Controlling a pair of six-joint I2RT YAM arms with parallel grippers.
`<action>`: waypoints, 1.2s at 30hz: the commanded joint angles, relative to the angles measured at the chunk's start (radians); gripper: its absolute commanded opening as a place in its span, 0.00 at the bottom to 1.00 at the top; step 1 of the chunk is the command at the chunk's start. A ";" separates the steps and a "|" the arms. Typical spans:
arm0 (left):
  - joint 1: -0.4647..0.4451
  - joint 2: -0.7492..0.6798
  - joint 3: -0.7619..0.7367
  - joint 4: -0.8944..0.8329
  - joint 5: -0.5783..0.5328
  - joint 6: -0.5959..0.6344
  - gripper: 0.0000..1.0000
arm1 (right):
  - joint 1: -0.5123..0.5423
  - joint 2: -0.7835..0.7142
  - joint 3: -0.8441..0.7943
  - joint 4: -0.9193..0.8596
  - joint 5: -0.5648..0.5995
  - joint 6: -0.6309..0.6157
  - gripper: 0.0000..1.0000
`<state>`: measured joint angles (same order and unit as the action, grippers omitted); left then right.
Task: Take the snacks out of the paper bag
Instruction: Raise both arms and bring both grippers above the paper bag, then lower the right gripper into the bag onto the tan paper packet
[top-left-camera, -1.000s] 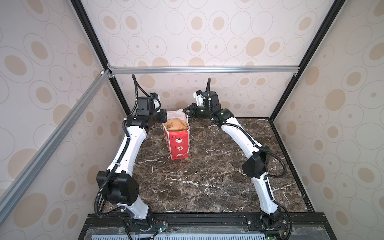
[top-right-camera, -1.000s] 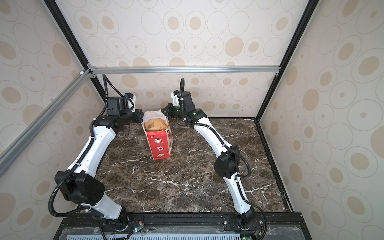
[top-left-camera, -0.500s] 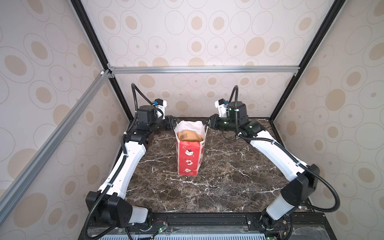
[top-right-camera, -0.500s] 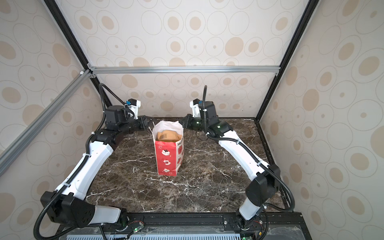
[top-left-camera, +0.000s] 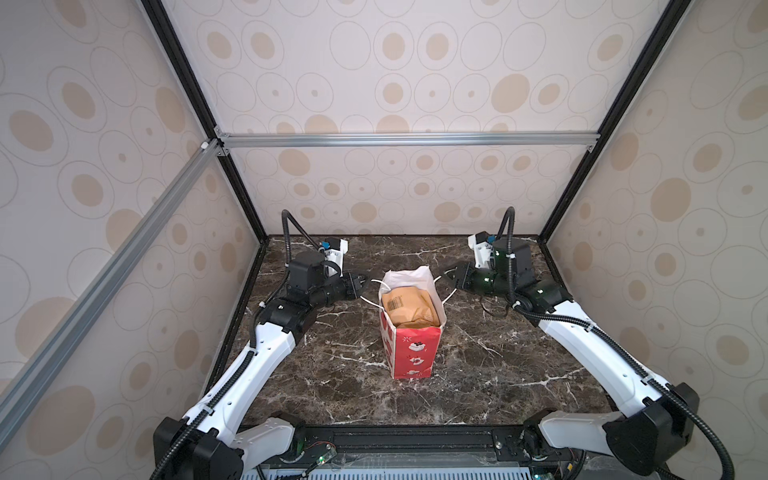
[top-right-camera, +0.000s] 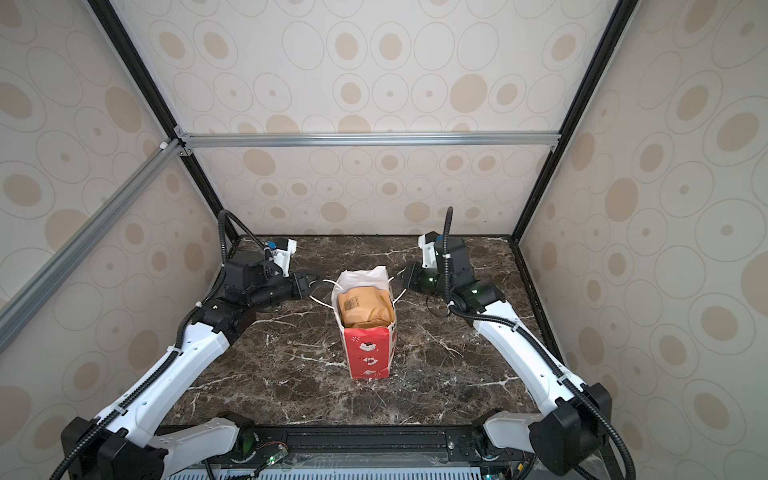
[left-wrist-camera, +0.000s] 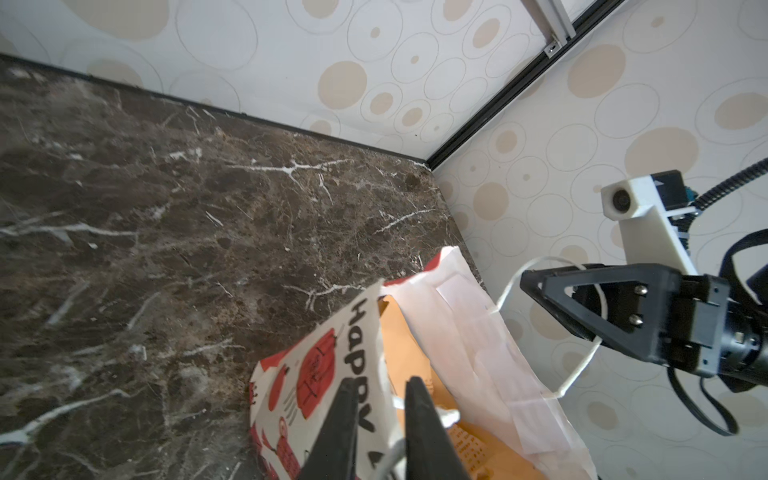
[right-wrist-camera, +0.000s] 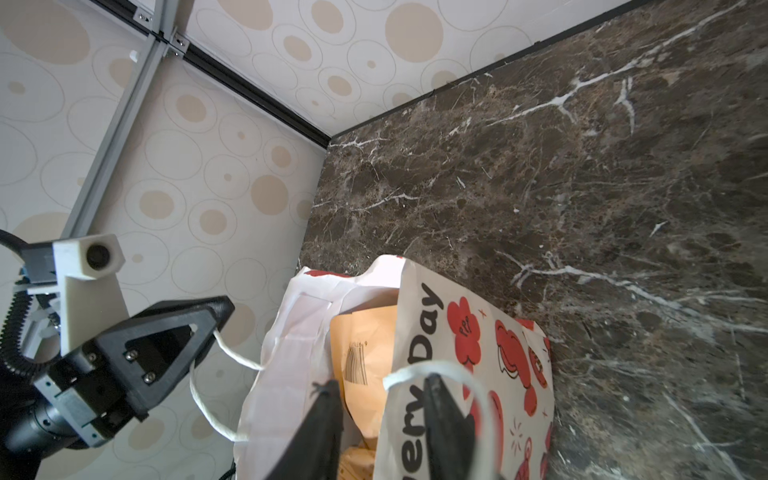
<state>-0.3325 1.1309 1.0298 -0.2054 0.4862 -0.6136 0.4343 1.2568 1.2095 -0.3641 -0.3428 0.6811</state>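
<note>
We find the paper bag upright on the table, with the tan pouch topmost in its mouth. The left gripper and the right gripper flank that mouth, jaws parted, holding nothing, equally near; we should enter from above.

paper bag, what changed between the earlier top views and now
The paper bag moved from the back left to the middle of the table, nearer the front, and both arms swung along with it. The left gripper and right gripper, which were closed on the cord handles, have opened and the cords hang loose at them. Unchanged: the bag stands upright, with the tan kraft pouch on top inside.
</note>
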 joint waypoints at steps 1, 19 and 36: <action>-0.003 -0.035 0.004 0.000 -0.046 0.006 0.44 | 0.001 -0.064 -0.001 -0.044 0.040 -0.006 0.46; -0.003 -0.277 0.067 -0.129 0.037 0.625 0.97 | 0.252 0.000 0.480 -0.446 0.281 -0.314 0.50; -0.003 -0.462 -0.234 0.144 0.163 0.866 0.98 | 0.360 0.507 0.895 -0.877 0.356 -0.317 0.32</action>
<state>-0.3332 0.6777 0.8120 -0.1177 0.6388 0.1822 0.7856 1.7348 2.0651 -1.1305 -0.0189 0.3721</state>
